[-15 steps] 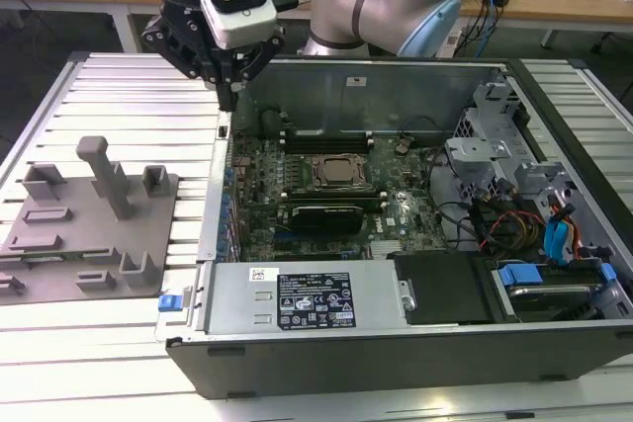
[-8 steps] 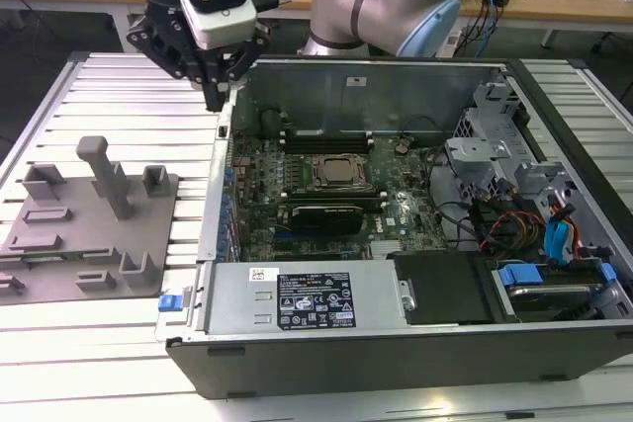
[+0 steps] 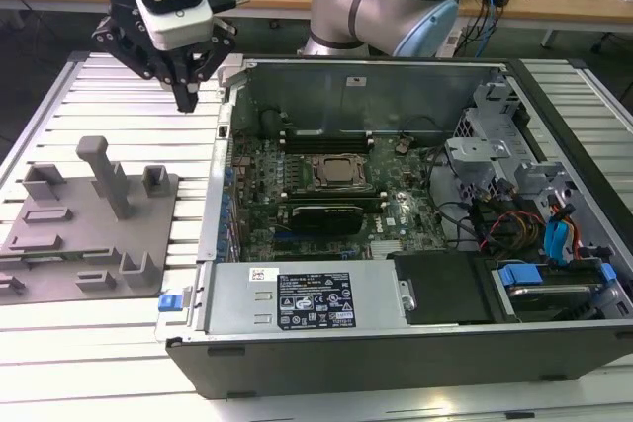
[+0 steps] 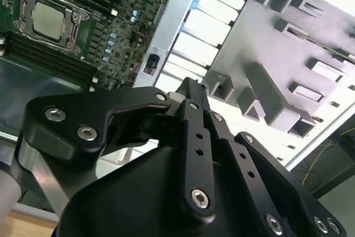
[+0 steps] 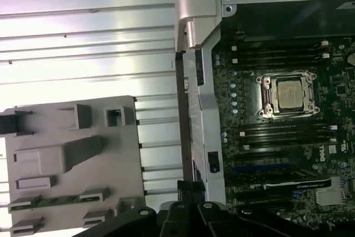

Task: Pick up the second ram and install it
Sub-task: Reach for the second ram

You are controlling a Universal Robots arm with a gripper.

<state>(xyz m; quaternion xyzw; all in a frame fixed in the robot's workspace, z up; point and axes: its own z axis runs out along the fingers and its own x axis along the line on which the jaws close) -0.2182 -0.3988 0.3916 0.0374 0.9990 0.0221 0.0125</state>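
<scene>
You had the open computer case (image 3: 346, 96) and its motherboard (image 3: 252, 180) on the exterior view's right, the grey fixture plate (image 3: 59, 234) leftward cradling the second ram (image 5: 52, 200), its long axis aimed at the case wall, and the gripper (image 3: 188, 101), fingers pinched together on nothing, over bare table slats (image 3: 193, 214) between them.

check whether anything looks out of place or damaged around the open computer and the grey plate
Nothing stands out. The long green circuit-board stick lies straight in its slot on the grey plastic fixture plate. The open dark computer case sits square on the slatted metal table. The black hand hangs shut and empty between them.
</scene>
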